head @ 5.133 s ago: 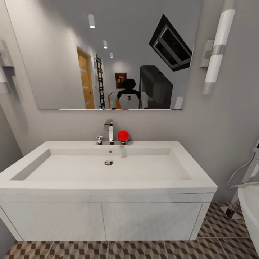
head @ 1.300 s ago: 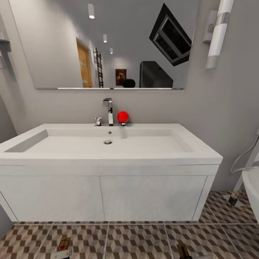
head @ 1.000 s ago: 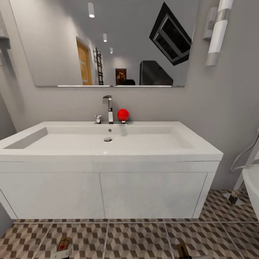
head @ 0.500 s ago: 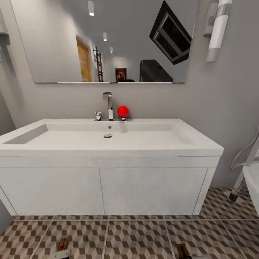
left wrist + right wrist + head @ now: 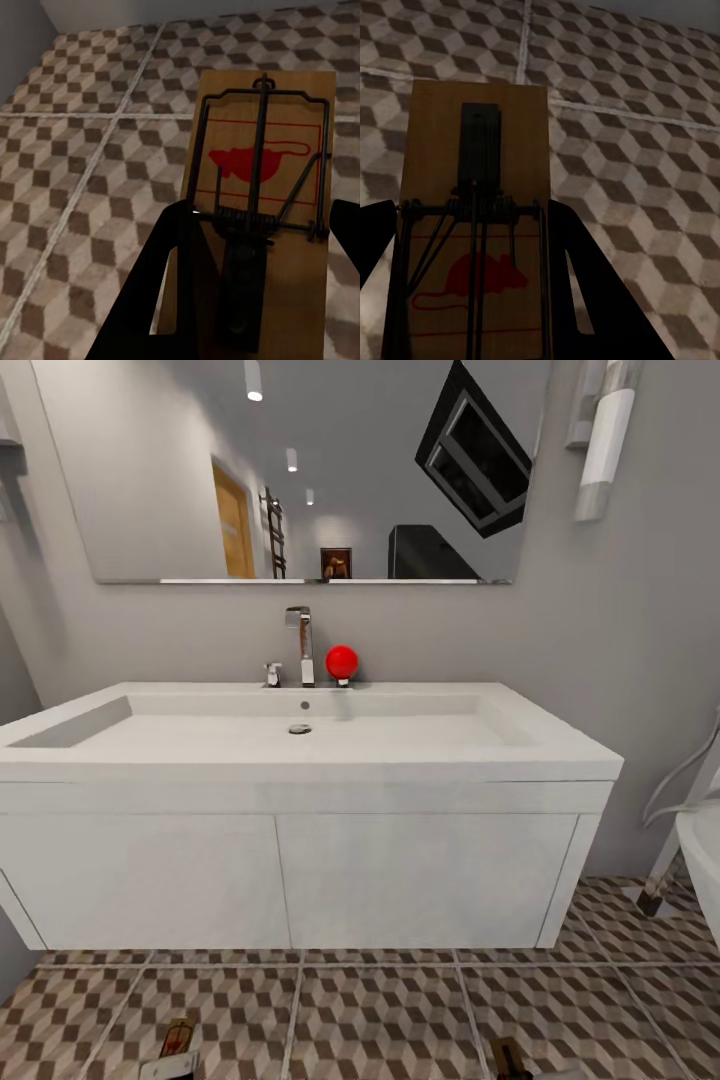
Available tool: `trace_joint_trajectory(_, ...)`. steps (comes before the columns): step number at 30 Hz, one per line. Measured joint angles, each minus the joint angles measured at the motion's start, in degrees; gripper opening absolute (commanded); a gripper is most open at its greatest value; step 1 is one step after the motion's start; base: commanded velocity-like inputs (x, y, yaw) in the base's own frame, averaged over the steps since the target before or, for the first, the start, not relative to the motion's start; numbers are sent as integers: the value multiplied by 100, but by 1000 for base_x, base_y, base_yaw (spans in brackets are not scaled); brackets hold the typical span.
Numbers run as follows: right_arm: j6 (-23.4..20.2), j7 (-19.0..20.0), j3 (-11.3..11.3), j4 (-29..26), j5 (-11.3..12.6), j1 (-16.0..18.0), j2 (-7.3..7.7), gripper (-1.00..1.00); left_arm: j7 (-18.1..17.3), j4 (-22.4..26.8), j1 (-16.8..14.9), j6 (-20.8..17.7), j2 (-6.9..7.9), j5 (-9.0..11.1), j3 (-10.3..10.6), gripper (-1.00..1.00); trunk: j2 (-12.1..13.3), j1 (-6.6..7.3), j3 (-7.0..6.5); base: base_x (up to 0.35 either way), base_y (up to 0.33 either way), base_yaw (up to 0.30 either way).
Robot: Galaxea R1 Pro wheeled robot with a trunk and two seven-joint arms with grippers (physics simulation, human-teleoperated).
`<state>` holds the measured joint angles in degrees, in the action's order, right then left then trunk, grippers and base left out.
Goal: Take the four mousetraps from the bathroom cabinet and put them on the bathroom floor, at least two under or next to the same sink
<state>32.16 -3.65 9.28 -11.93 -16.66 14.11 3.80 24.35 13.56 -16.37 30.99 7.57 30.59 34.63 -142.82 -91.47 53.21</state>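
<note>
Since the earlier head frames the whole picture has shifted as the camera sank: the mirror [image 5: 290, 470] now cuts off higher, more tiled bathroom floor [image 5: 400, 1020] fills the bottom, and the sink [image 5: 300, 755] itself has not moved.

From the head view, the wide white basin sits in the middle of the frame over its two-door vanity [image 5: 290, 880], with one chrome tap [image 5: 302, 645] and one red ball [image 5: 342, 661] just beside it at upper centre. One wall lamp [image 5: 603, 445] hangs at the upper right. Two mousetraps peek in at the bottom edge, one at lower left [image 5: 178, 1040] and one at lower right [image 5: 507, 1057], both in front of the vanity.

Both wrist views give what the head view cannot: each trap close up. In the left wrist view one mousetrap [image 5: 262, 202] fills the centre, a wooden slab with wire spring and red mouse print, and the left gripper [image 5: 259, 240] has dark fingers [image 5: 161, 277] against its edges, closed on it above the cube-pattern tiles. In the right wrist view another mousetrap [image 5: 472, 225] sits likewise between the right gripper [image 5: 472, 255] and its dark fingers [image 5: 585, 285], clamped on the slab's sides. Whether either trap touches the floor cannot be told.
</note>
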Motion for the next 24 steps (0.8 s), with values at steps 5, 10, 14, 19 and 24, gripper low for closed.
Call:
trace_joint_trajectory(5, 0, 0, 0, 0, 0, 0, -1, -100, -8, 0, 2, -11, 4, 9, -8, -100, 0, 2, 0, 88, 8, 0)
trace_joint_trajectory(10, -1, 1, 0, 0, 0, 0, -1, -100, -7, 0, 3, -29, 4, 11, -66, -100, 0, 3, 0, 293, 85, 0)
trace_joint_trajectory(14, 0, 1, 1, 0, 0, 0, 0, -100, -5, 0, 4, -17, 4, 13, -77, -100, 0, 3, 0, 311, 99, 0)
trace_joint_trajectory(19, 0, 0, 0, 0, 0, 0, -1, -100, -9, 0, 3, -1, 4, 20, -79, -100, 0, 1, 0, 198, 55, 0)
trace_joint_trajectory(24, 0, 0, 0, 1, 0, 0, -1, -100, -3, 0, 4, 0, 4, 27, -76, -100, 0, 0, 0, 15, 4, 0)
